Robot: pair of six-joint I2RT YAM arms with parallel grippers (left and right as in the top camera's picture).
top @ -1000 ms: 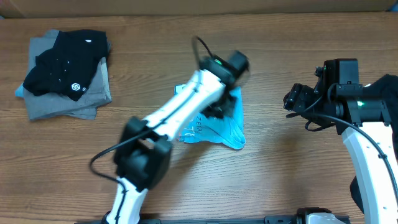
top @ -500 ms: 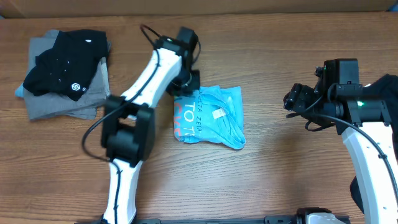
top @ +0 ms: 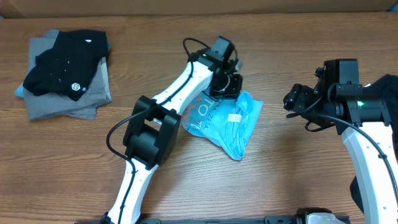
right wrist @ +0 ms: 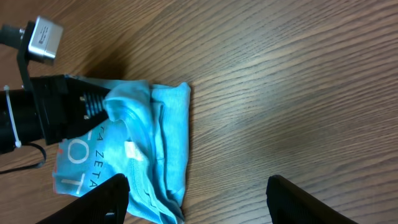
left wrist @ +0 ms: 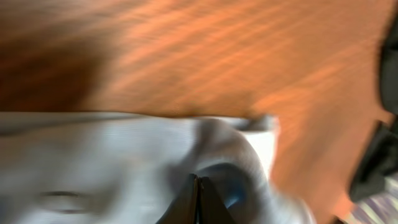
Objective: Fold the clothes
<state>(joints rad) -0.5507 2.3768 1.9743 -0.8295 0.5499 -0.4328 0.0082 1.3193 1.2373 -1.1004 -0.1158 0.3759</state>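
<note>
One blue T-shirt (top: 233, 121) printed "ZETA" is pinched by the left gripper (top: 227, 87); right gripper (top: 292, 99) gapes wide.

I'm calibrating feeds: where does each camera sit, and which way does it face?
Overhead: above the table, looking straight down; both arms show.
Left wrist: on the left gripper, close over the blue T-shirt, blurred; shut fingertips show.
Right wrist: on the right gripper, facing down at the table; open fingers show.
Shared: the blue T-shirt.

The worktop (top: 298, 174) is wood-grained, smooth with a dull sheen. The blue T-shirt (top: 233, 121) is soft, creased cloth; the black shirt (top: 65, 65) and grey shirt (top: 62, 107) are matt cloth.
</note>
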